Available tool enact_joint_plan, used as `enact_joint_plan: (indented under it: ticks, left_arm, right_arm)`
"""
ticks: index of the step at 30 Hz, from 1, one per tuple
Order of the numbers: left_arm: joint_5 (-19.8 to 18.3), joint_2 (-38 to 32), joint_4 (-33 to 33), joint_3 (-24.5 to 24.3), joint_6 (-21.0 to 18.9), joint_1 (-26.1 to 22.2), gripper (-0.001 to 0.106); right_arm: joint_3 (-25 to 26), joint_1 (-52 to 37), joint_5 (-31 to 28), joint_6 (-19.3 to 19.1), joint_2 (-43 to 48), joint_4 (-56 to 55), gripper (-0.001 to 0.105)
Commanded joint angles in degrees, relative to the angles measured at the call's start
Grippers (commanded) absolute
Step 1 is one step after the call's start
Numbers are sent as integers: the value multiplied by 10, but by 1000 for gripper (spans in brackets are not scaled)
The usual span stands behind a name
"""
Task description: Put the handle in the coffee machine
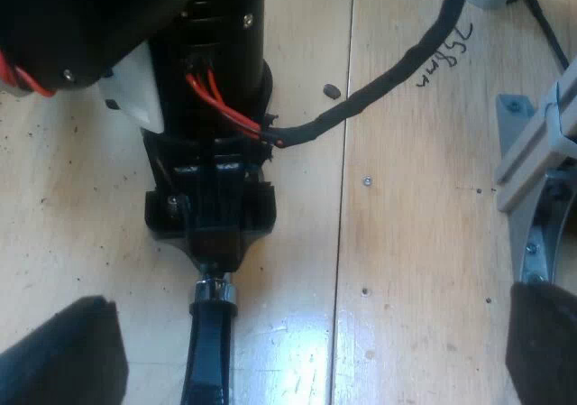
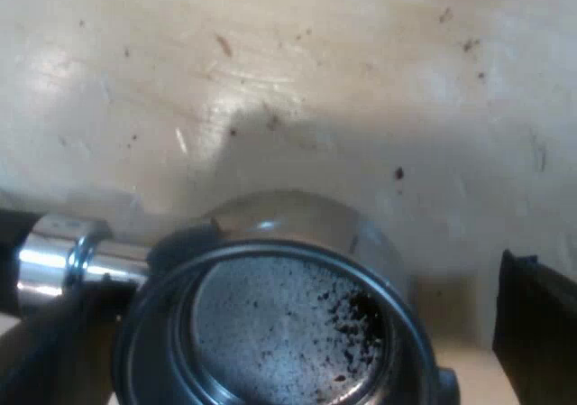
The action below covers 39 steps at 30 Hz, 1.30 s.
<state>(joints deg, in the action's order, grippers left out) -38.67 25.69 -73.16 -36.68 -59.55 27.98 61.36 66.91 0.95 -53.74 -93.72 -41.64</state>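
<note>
Grasping step: judged as the pick-up of the metal holder [image 2: 270, 328], the opening part of getting it to the machine; nearly all of the task is left to do.
Holder place: on or just above the table [image 1: 424, 243], cannot tell which. Basket mouth faces up, a few dark grounds [image 2: 356, 319] inside. The shiny neck [image 2: 54, 256] runs out sideways toward the dark handle [image 1: 206, 360].
Right tool [image 2: 293, 342]: spread wide, one finger on each side of the basket. The finger [image 2: 541, 328] away from the neck stands off the rim with table showing between. The other overlaps the neck, contact unclear. Looks clamped on nothing.
Left tool [image 1: 302, 355]: fully spread, nothing held, hovers over the table facing the right arm. The handle runs into the gap between its fingers [image 1: 63, 355], nearer one of them; whether at the same height I cannot tell.
Other: grey metal bracket [image 1: 532, 170] on the table, well apart from the handle.
Do it well: centre the right tool before closing and pinch squarely so the holder cannot swing. Keep the basket level and the handle free for the locking turn.
Risk: smooth round metal may slip or rotate in a two-finger pinch.
</note>
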Motion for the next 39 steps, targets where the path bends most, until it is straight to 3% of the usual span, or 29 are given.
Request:
enact_joint_plan:
  ticks: [1, 10, 12, 15, 19, 20, 28, 31, 39]
  left_arm:
    - [-11, 0, -2, 0, -6, 1, 86]
    - [-11, 0, -2, 0, -6, 1, 86]
    - [-11, 0, -2, 0, -6, 1, 86]
    - [-3, 0, -3, 0, -7, 1, 86]
    - [6, 1, -2, 2, -6, 1, 86]
    - [6, 1, -2, 2, -6, 1, 86]
    - [7, 1, -2, 2, -6, 1, 86]
    - [30, 1, -2, 2, -6, 1, 86]
    - [36, 25, 31, 2, -21, 1, 86]
  right_arm:
    - [5, -1, 4, -5, 1, -2, 85]
    - [5, -1, 5, -5, 1, -2, 82]
    - [5, -1, 5, -5, 1, -2, 73]
    - [5, -1, 5, 0, 1, -4, 50]
    - [5, -1, 7, 0, 1, -7, 5]
    - [5, -1, 6, 0, 1, -7, 0]
    - [6, -4, 6, -5, 45, -30, 0]
    - [6, -15, 6, -6, 77, -68, 0]
    - [6, -56, 10, -46, 163, -127, 0]
